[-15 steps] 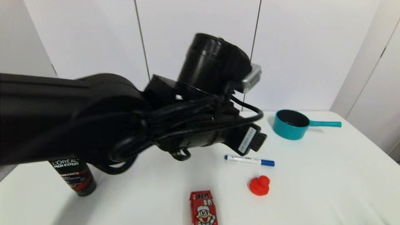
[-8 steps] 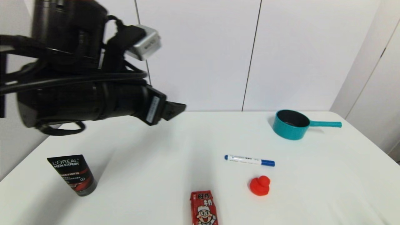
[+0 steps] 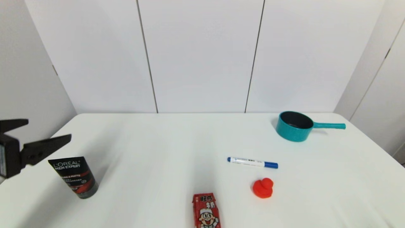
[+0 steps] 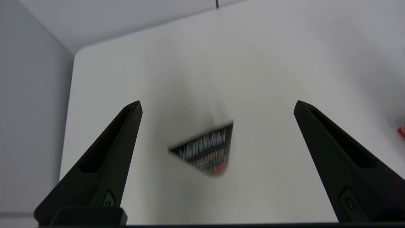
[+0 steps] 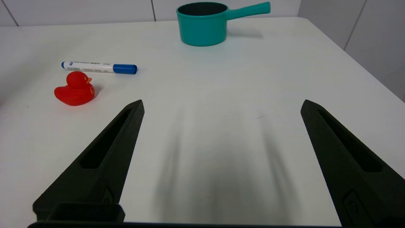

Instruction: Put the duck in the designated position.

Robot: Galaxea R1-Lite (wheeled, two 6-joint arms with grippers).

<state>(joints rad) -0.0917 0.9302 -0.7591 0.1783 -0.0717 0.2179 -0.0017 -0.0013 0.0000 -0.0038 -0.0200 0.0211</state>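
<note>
The small red rubber duck point(image 3: 263, 188) sits on the white table point(image 3: 158, 142) right of centre, just in front of a blue-capped marker point(image 3: 252, 162); the right wrist view shows the duck point(image 5: 75, 92) too, off to one side of the fingers. My left gripper point(image 3: 47, 132) is at the far left edge of the head view, open and empty, above a black tube. In its own view the left gripper point(image 4: 217, 106) has its fingers wide apart. My right gripper point(image 5: 221, 104) is out of the head view; it hovers open and empty over bare table, apart from the duck.
A teal pot point(image 3: 295, 126) with a long handle stands at the back right, seen also as the pot point(image 5: 202, 22). A black L'Oreal tube point(image 3: 73, 176) stands at the front left. A red cartoon-face milk carton point(image 3: 205, 210) stands at the front centre. The marker point(image 5: 99, 67) lies beside the duck.
My left arm has swung away from the middle of the head view to the far left edge and risen a little. The objects on the table have not moved.
</note>
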